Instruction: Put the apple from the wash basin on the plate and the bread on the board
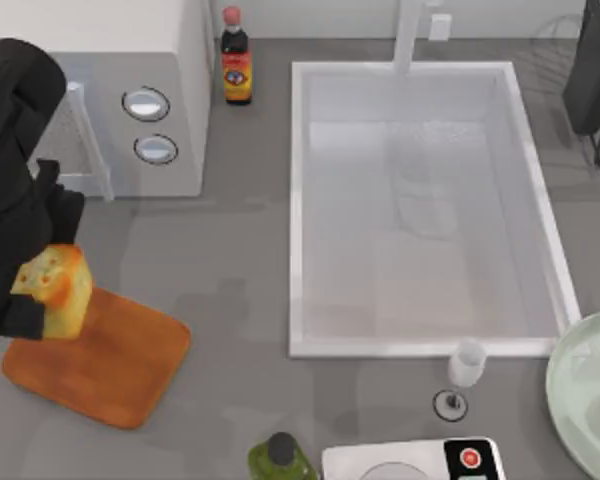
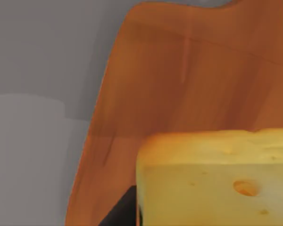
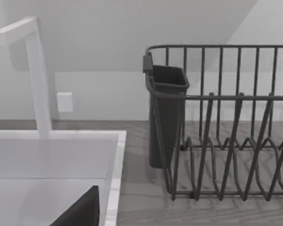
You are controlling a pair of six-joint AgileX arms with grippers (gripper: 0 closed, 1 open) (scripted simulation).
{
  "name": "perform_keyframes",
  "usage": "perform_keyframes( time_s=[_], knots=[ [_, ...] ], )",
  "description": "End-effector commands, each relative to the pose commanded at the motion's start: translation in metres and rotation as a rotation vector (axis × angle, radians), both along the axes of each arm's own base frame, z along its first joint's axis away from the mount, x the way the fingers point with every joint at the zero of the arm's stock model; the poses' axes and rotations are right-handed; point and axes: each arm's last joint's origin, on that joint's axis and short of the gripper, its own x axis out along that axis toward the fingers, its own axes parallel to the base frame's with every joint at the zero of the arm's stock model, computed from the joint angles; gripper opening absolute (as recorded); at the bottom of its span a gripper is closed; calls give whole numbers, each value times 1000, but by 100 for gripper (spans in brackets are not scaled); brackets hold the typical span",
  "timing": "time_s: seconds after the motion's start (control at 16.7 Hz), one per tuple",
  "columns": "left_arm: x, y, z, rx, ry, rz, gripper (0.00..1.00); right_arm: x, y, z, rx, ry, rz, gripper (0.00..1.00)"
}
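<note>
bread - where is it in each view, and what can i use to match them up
Top view: the bread sits at the table's left, held by the left gripper over the far-left end of the board.
Left wrist view: the bread is close up, with the board beyond it.
Right wrist view: not in it; the wash basin and a dish rack are there.
Shared landmark: the orange-brown board, in the top and left wrist views.
</note>
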Motion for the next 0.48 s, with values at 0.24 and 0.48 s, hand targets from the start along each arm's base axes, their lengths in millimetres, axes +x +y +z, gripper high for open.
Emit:
perform_keyframes(
  time_s=[0.24, 0.48],
  knots=[
    [-1, -4, 0, 0, -6, 62, 0, 0, 0, 0, 0, 0, 0, 100],
    [0, -2, -1, 0, -5, 64, 0, 0, 0, 0, 0, 0, 0, 100]
  ],
)
